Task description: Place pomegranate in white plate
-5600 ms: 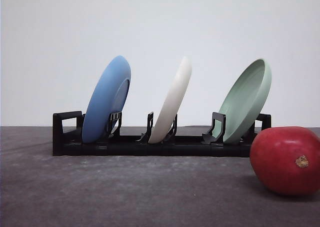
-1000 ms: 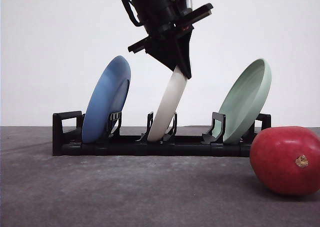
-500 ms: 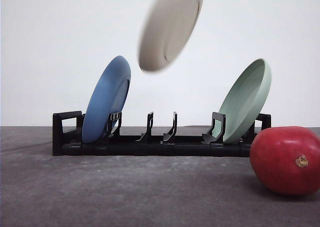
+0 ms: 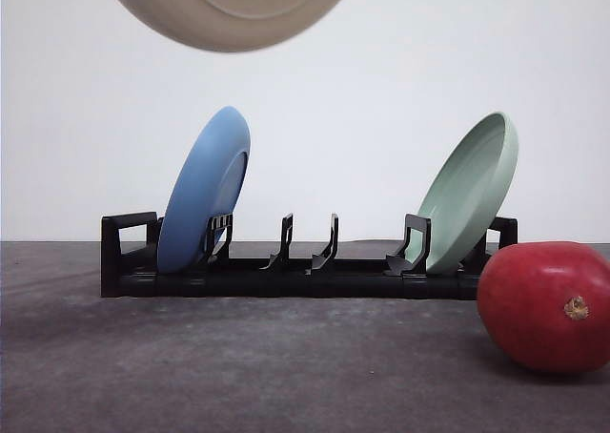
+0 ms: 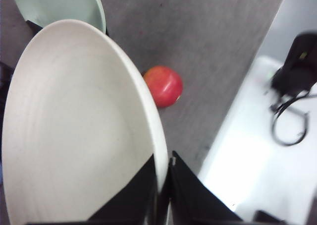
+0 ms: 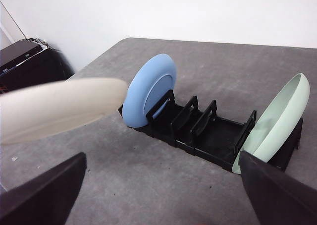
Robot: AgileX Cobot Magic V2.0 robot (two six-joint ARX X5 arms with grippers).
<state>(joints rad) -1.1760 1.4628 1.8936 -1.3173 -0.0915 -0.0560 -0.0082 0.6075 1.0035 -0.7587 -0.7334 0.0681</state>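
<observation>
Lifting clear of its now-empty rack (image 4: 305, 266) slot, the white plate (image 5: 74, 136), rim clamped in the left tool (image 5: 162, 185), awaits setting down for the pomegranate (image 4: 545, 306).

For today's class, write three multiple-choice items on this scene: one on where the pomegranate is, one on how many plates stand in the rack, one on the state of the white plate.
1. Where is the pomegranate?
A. On the grey table, right of the rack
B. In the rack's middle slot
C. On the blue plate

2. How many plates stand in the black rack?
A. One
B. Two
C. Three

3. What is the state of the white plate?
A. Flat on the table
B. Upright in the rack
C. Held in the air by the left end effector

Answers:
1. A, it rests on the table beside the rack's right end.
2. B, just the blue plate and the pale green plate stand there.
3. C, the left wrist view shows its rim clamped between the fingers.
</observation>
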